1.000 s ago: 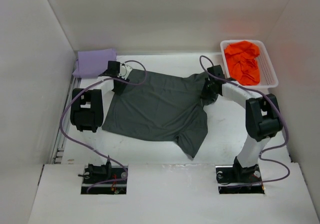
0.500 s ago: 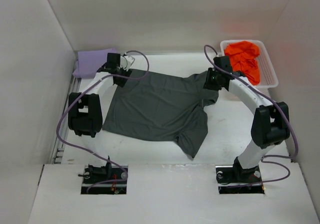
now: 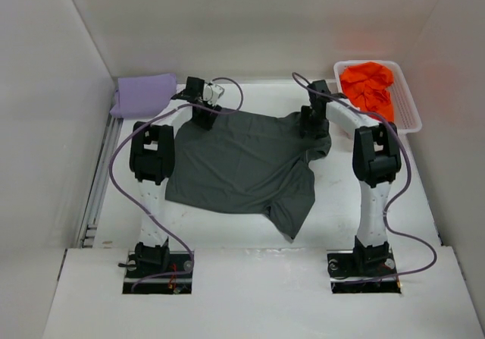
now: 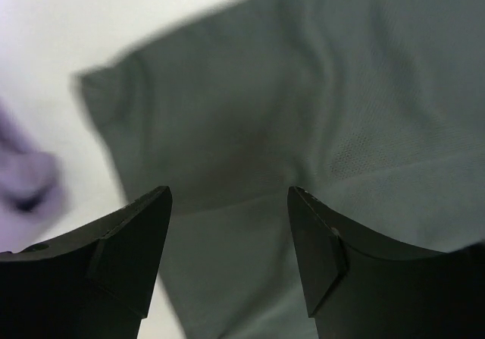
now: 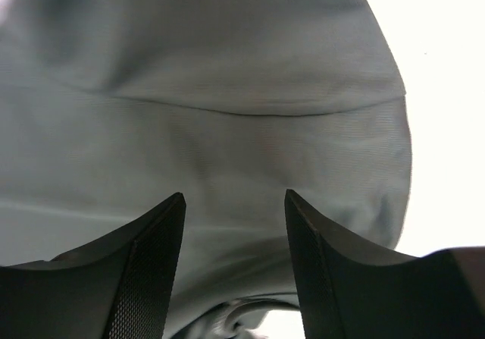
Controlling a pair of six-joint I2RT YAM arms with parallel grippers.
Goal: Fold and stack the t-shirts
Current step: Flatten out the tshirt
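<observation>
The dark grey t-shirt (image 3: 242, 161) lies spread on the table, one sleeve hanging toward the front. My left gripper (image 3: 203, 115) is open above its far left corner; the wrist view shows grey cloth (image 4: 250, 127) between the spread fingers (image 4: 129, 240). My right gripper (image 3: 312, 123) is open above the shirt's far right edge, over grey fabric (image 5: 227, 104). The lavender shirt (image 3: 142, 94) lies folded at the far left. The orange shirt (image 3: 369, 89) is bunched in the basket.
The white mesh basket (image 3: 409, 115) stands at the far right corner. White walls close in the table on three sides. A rail (image 3: 97, 187) runs along the left edge. Purple cables loop from both arms.
Both arms have swung inward: the left gripper moved right along the shirt's far edge, the right gripper moved left and slightly back. The shirt's far edge has shifted a little.
</observation>
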